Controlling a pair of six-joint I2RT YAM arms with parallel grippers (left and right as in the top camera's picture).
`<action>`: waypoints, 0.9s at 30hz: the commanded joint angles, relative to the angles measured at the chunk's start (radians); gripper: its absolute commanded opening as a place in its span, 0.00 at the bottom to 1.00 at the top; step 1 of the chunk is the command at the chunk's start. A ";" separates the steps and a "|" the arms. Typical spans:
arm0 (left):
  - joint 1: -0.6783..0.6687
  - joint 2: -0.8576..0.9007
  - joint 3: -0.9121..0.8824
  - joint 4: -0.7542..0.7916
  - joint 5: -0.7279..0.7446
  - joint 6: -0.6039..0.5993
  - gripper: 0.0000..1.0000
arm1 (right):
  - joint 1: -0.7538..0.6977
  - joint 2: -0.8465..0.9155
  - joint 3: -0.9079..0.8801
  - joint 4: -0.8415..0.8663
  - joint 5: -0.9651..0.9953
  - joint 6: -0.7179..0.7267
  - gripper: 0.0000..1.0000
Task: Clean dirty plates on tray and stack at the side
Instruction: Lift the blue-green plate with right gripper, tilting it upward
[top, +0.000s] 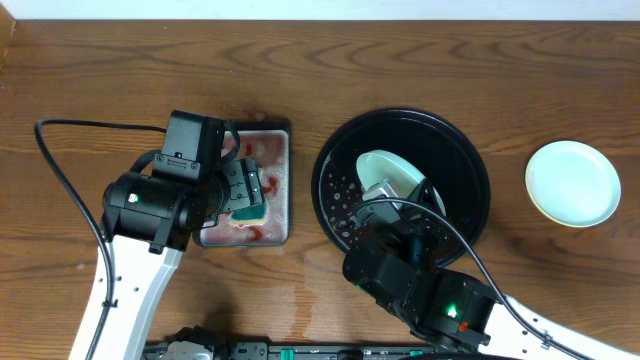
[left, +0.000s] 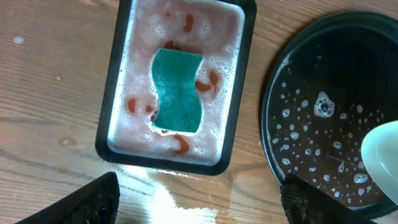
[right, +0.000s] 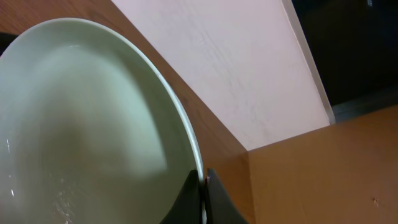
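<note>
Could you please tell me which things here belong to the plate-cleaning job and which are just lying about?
Job: held plate in right claw, round black tray, plate at the side, green sponge, foamy rectangular tray.
Lying about: wet patch.

My overhead looks straight down on the tray (top: 470, 140), left wrist close over its left edge too, right wrist tight against a plate (right: 81, 124)

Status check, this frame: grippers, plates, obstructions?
Left gripper open over sponge in foamy tray. Right gripper shut on plate rim, tilted over black tray. Second plate on table, right. Nothing seen blocking.
</note>
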 joint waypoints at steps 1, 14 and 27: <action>0.000 -0.002 0.010 -0.003 0.002 0.006 0.84 | 0.009 -0.010 0.004 0.004 0.037 -0.003 0.01; 0.000 -0.002 0.010 -0.003 0.002 0.006 0.83 | 0.026 -0.009 0.004 0.005 0.203 -0.073 0.01; 0.000 -0.002 0.010 -0.003 0.002 0.006 0.83 | 0.030 0.003 0.004 0.097 0.097 -0.129 0.01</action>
